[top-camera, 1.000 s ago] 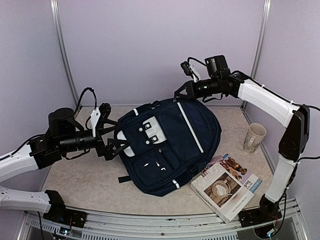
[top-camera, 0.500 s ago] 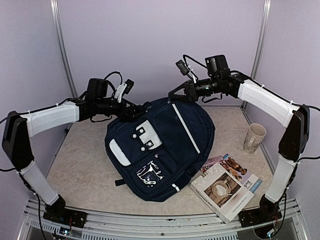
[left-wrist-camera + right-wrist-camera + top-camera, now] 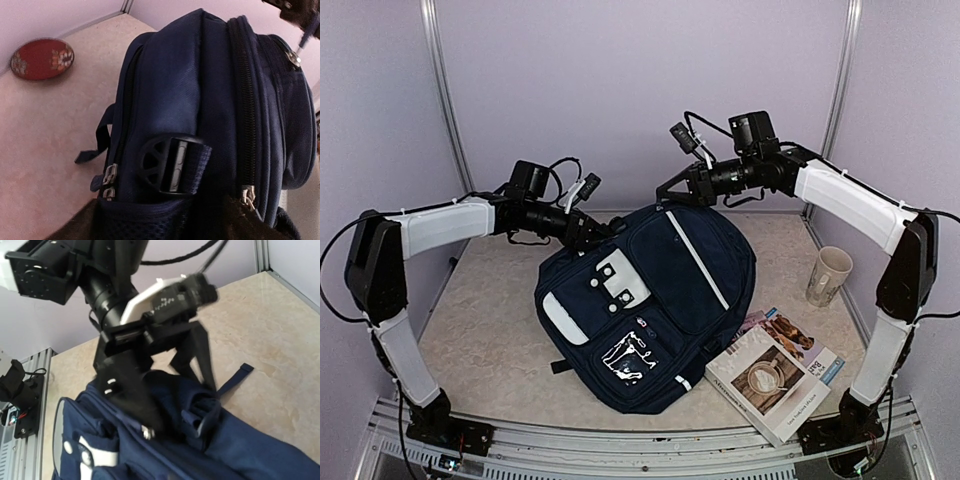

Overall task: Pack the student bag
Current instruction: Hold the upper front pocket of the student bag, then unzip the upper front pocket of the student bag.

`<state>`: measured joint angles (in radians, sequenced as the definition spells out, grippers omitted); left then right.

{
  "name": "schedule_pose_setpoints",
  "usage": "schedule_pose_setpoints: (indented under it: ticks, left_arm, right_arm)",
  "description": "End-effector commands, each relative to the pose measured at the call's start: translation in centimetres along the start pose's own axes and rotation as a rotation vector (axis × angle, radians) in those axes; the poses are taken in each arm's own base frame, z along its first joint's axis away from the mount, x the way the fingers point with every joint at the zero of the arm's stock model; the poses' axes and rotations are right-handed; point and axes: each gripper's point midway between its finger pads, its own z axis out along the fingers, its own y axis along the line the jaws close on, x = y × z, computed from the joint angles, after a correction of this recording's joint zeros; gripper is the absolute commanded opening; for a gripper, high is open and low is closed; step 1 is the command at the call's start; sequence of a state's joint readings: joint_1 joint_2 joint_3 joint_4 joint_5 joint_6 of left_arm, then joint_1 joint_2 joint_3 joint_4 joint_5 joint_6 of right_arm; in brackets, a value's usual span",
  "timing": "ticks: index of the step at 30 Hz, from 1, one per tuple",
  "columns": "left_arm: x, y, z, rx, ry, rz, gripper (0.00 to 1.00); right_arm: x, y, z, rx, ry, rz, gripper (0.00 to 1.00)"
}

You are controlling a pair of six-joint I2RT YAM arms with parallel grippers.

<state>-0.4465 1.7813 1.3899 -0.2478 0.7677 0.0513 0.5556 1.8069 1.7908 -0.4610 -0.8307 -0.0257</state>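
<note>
The navy student bag [image 3: 665, 290] stands tilted at the centre of the bench [image 3: 485, 345], top end raised off the table. The left hand [image 3: 597, 232] sits at the bag's upper left edge, jaws spread wide, gripping nothing. The right hand [image 3: 665, 192] is fully closed at the bag's top edge; whether it pinches anything there cannot be told.

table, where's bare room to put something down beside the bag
Widest bare table lies front-left, between backpack and the left arm. A smaller strip sits between backpack and mug. Front-right is crowded by the book.
</note>
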Motion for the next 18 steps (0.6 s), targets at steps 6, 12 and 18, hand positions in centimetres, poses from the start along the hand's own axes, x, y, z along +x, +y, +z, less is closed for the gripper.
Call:
schedule_pose_setpoints:
  ticks: [6,12,18]
  left_arm:
    - [0.5,-2.5,0.1,0.152,0.01,-0.023,0.0]
    - [-2.2,-4.0,-3.6,0.012,-0.098,0.072,0.0]
    - [-3.1,-7.0,-7.6,-0.117,-0.193,0.238,0.0]
  right_arm:
    - [-4.3,0.3,-0.9,0.041,-0.117,-0.109,0.0]
    - [-2.9,-3.4,-2.3,0.268,-0.105,0.031,0.0]
    - [-1.7,-6.0,-7.8,0.431,-0.214,0.2,0.0]
